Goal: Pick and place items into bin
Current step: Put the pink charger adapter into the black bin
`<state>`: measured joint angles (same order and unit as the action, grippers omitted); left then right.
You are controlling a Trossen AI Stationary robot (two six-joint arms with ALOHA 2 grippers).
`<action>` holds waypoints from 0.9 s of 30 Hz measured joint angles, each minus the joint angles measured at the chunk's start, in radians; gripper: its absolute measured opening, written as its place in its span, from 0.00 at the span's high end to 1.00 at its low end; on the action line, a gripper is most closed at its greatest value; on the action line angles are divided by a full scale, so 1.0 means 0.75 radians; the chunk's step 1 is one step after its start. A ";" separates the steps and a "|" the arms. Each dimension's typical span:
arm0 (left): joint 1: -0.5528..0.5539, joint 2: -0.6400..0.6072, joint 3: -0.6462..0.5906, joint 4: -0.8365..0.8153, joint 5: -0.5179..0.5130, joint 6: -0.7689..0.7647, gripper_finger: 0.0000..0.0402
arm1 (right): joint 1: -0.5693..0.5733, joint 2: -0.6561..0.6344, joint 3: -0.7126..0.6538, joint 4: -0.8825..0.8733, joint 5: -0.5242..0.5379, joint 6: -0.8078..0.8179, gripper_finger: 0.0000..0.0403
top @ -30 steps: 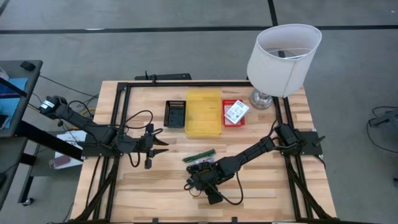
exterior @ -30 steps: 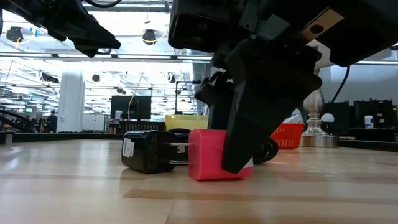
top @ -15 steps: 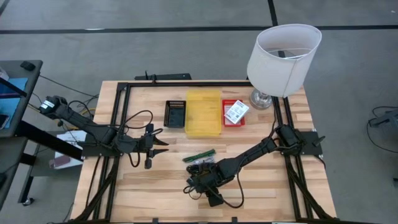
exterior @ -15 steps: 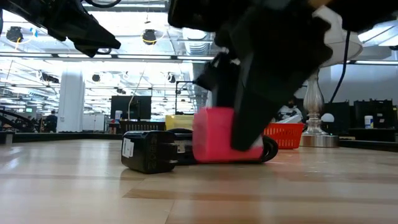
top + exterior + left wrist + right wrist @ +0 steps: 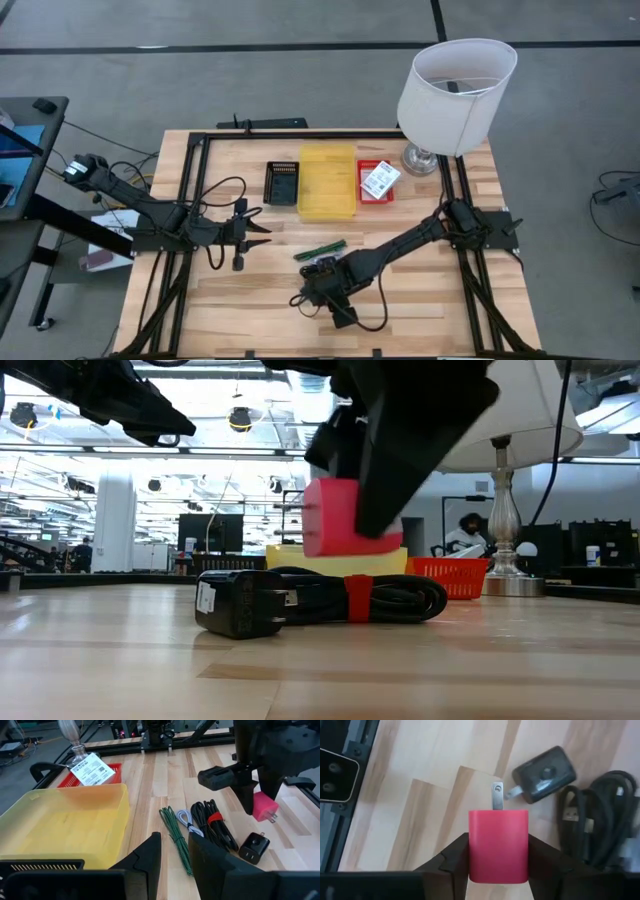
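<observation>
1. The right gripper [image 5: 498,857] is clamped on a pink plug block [image 5: 498,846] — its metal prongs point forward, past the fingertips.
2. In the low view the block [image 5: 350,518] hangs clear of the table [image 5: 320,660], above a coiled black cord [image 5: 390,598] bound with a red tie and lying beside a black adapter [image 5: 240,602].
3. In the high view this gripper [image 5: 322,288] sits over the table's front middle, near a green cord bundle.
4. The left gripper [image 5: 262,232] waits to the left, off the wood, its jaws slightly apart and empty.
5. The yellow bin [image 5: 327,181] stands at the back, between a black tray [image 5: 282,182] and a red basket [image 5: 375,197] — a white packet [image 5: 380,179] lies in the basket.
6. A lamp [image 5: 456,85] stands at the back right corner.
</observation>
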<state>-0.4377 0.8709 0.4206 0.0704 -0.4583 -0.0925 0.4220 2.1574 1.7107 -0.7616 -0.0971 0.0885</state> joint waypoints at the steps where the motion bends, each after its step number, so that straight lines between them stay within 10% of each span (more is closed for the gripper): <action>1: 0.000 0.000 0.000 0.001 0.000 0.000 0.77 | -0.005 0.000 0.013 -0.014 0.001 -0.010 0.63; 27: 0.001 0.000 0.000 0.071 -0.088 0.046 0.77 | -0.203 0.000 0.453 -0.443 0.028 -0.199 0.63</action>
<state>-0.4374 0.8709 0.4206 0.1237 -0.5242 -0.0576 0.2700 2.1574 2.0504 -1.0936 -0.0761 -0.0610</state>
